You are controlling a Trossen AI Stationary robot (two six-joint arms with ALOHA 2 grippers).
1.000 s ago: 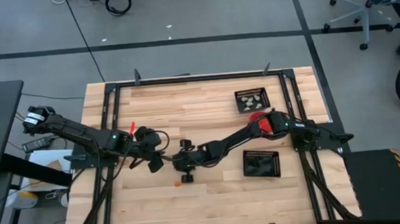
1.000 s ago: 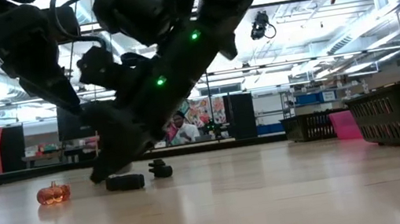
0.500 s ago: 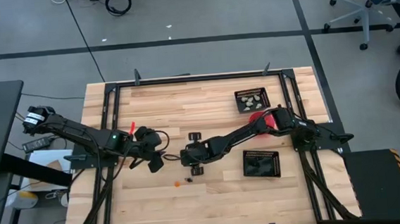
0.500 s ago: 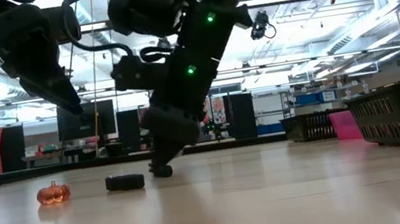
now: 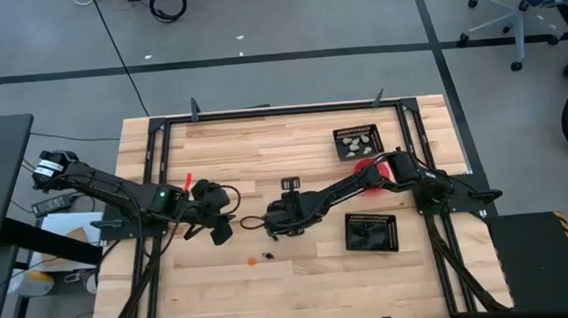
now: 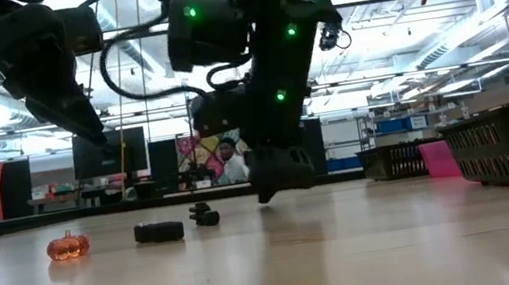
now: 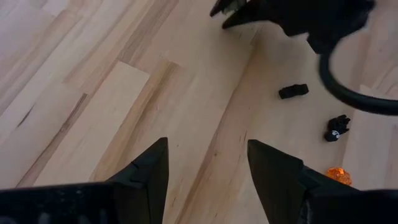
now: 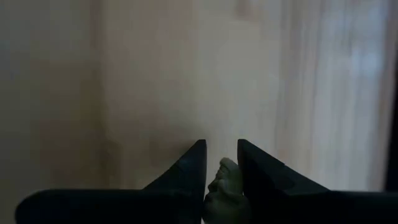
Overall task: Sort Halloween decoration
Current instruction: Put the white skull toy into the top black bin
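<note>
Looking down from high: right gripper point(image 5: 288, 191) sits mid-table, left gripper point(image 5: 219, 227) parked nearby; orange trinket point(image 5: 253, 261) and a black one point(image 5: 268, 254) lie loose on the wood. Low view: pumpkin point(image 6: 67, 245) and two black bits point(image 6: 159, 232) on the table. Left wrist: fingers point(image 7: 149, 169) spread, empty. Right wrist: fingers point(image 8: 193, 165) pinch a pale trinket point(image 8: 225, 186) — prob. light, hard, slick; grip across its middle.

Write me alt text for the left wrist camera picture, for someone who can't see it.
The left hand hangs open over bare wooden table, its two dark fingers spread apart. Ahead of it lie two small black trinkets and an orange pumpkin, with the other arm dark beyond them.
</note>
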